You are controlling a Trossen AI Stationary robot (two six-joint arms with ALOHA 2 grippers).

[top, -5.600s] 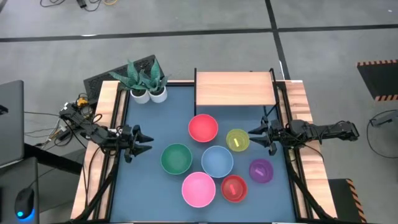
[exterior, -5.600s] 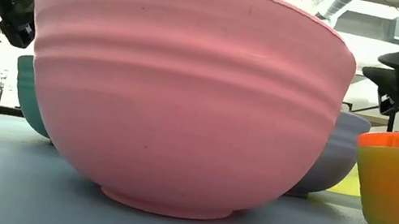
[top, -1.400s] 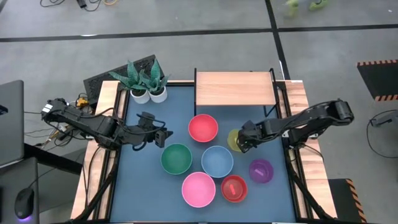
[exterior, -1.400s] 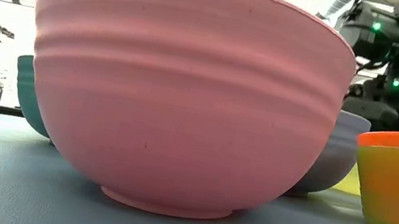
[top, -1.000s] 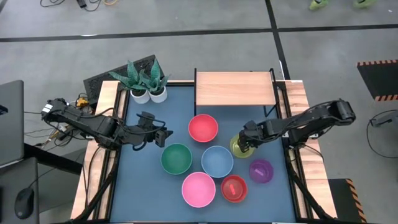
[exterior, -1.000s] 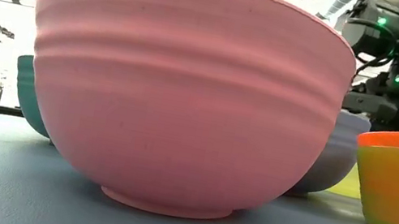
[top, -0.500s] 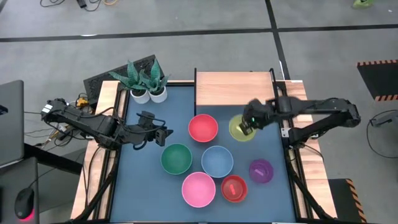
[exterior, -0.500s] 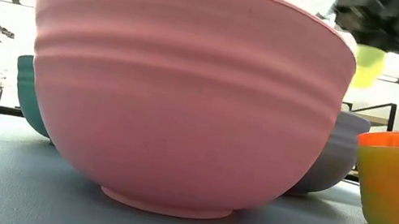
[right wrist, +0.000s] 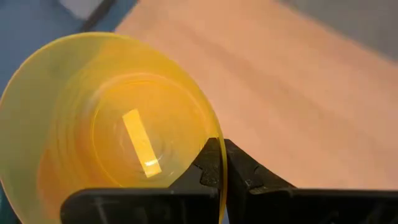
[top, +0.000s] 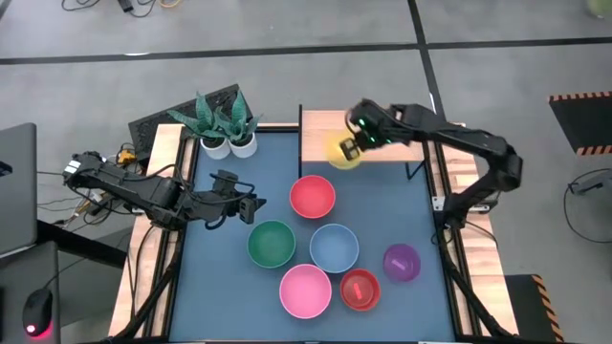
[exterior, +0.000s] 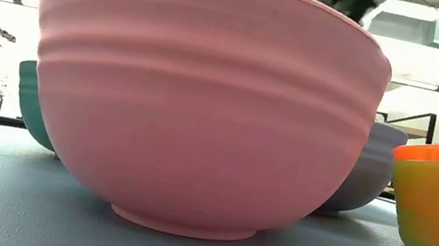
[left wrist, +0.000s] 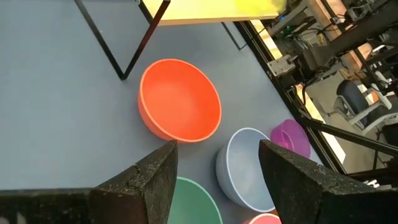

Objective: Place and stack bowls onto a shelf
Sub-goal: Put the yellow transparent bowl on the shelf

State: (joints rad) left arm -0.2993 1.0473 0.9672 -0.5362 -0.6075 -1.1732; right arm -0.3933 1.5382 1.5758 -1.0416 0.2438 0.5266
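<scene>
My right gripper [top: 356, 145] is shut on the small yellow bowl [top: 341, 153] and holds it over the near-left part of the light-wood shelf [top: 382, 134]. On the blue table stand the red-pink bowl [top: 312, 197], green bowl [top: 271, 244], light blue bowl [top: 334, 247], pink bowl [top: 305, 290], small red bowl [top: 360, 290] and purple bowl [top: 402, 262]. My left gripper [top: 251, 205] waits open, left of the red-pink bowl, with nothing between its fingers [left wrist: 149, 183]. My right gripper pinches the yellow bowl's rim [right wrist: 214, 146], one finger inside the bowl and one outside. The fingers come from above, pointing down. The bowl sits mouth up over the shelf board [right wrist: 298, 93]; whether its base touches the board I cannot tell.
Two white plant pots [top: 229, 143] stand at the table's far left corner. Thin black legs [left wrist: 134, 43] carry the shelf at the far edge. In the low view the pink bowl [exterior: 206, 94] fills most of the picture. Wooden rails [top: 167, 182] run along both table sides.
My right gripper has lifted the yellow bowl off the table, from beside the light blue bowl. It has carried the bowl up and toward the far edge, and now holds it over the shelf's near-left part. It was part open before and has shut on the bowl.
</scene>
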